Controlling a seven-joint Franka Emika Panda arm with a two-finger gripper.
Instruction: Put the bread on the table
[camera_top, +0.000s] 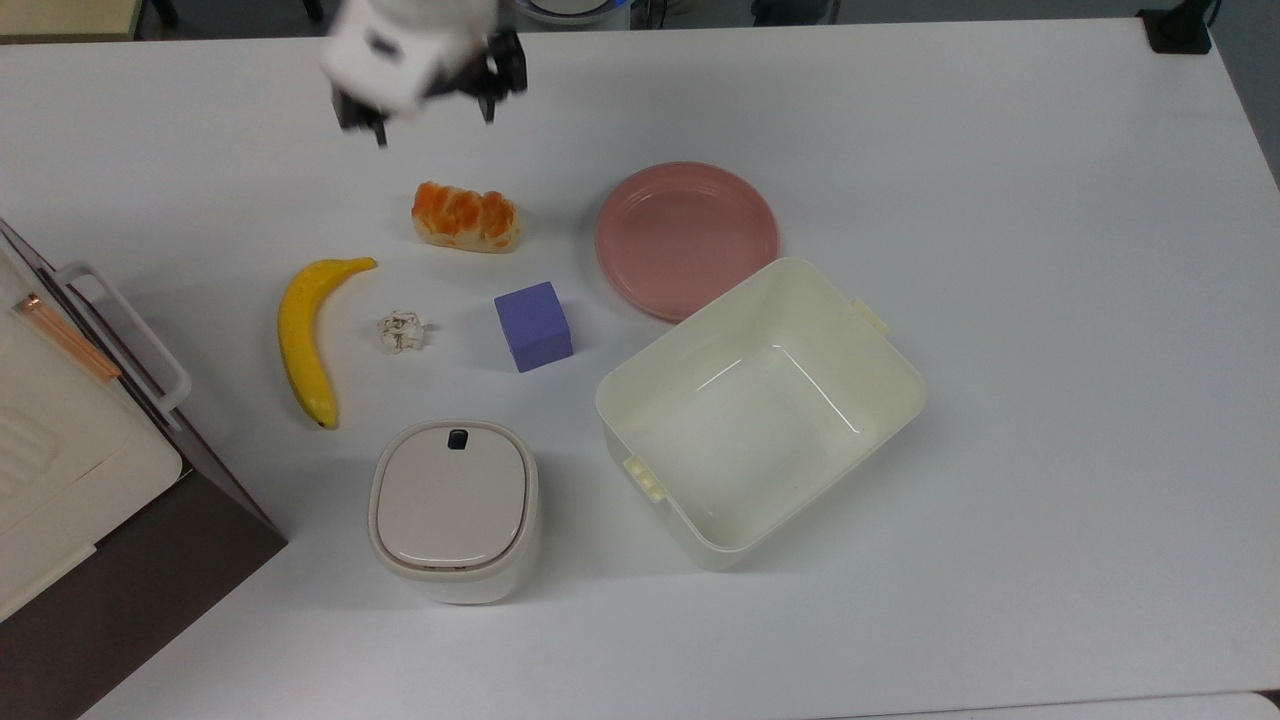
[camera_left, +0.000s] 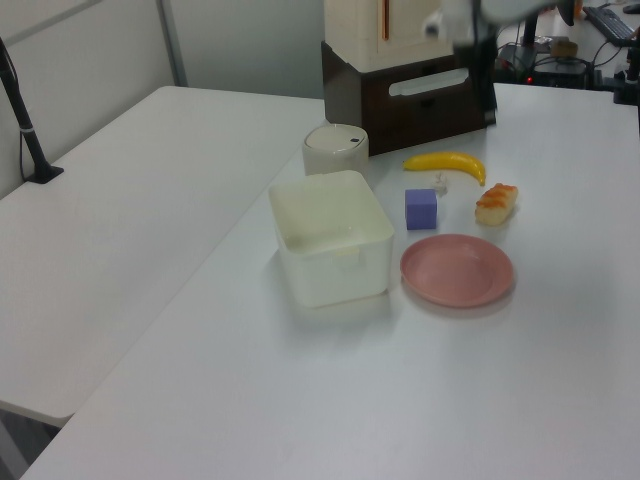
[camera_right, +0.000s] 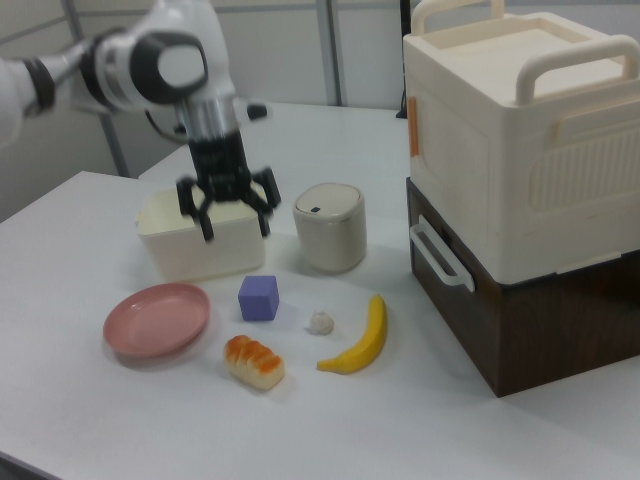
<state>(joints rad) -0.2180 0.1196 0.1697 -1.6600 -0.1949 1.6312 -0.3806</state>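
- The glossy orange-brown pull-apart bread (camera_top: 466, 217) lies on the large white table (camera_top: 1000, 200).
- The right view shows the two-finger gripper (camera_right: 231, 218) raised, jaws apart, empty.

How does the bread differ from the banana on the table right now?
The bread is a short, lumpy, orange-brown loaf with pale sides; the banana is long, smooth, curved and yellow. In the top view the bread lies crosswise, near the pink plate; the banana runs mostly up-down, farther left. Both rest on the table, neither under the open claw.
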